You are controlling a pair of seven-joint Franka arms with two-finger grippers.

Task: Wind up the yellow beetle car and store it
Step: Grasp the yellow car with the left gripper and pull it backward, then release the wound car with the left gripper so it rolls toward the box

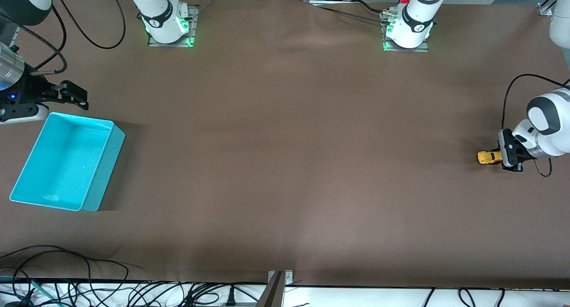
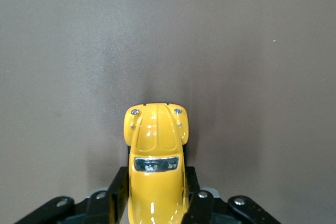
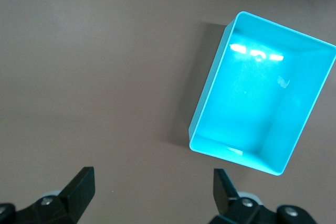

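With the left end effector (image 2: 157, 203) around the yellow beetle car (image 2: 156, 161) and the right end effector (image 3: 152, 192) spread wide near the bin (image 1: 26, 173), the car could slip or roll off across the desk (image 1: 285, 164).

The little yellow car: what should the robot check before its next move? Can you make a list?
1. Car sits between the left gripper's fingers: ok.
2. Grip is tight: cannot tell; the fingers flank the car, but contact is not clear.
3. Car is on the table, at the left arm's end: ok.
4. Bin is empty and upright, at the right arm's end: ok.
5. Right gripper is open, waiting above the table beside the bin, not over it: ok.
6. Car is wound up: cannot tell.
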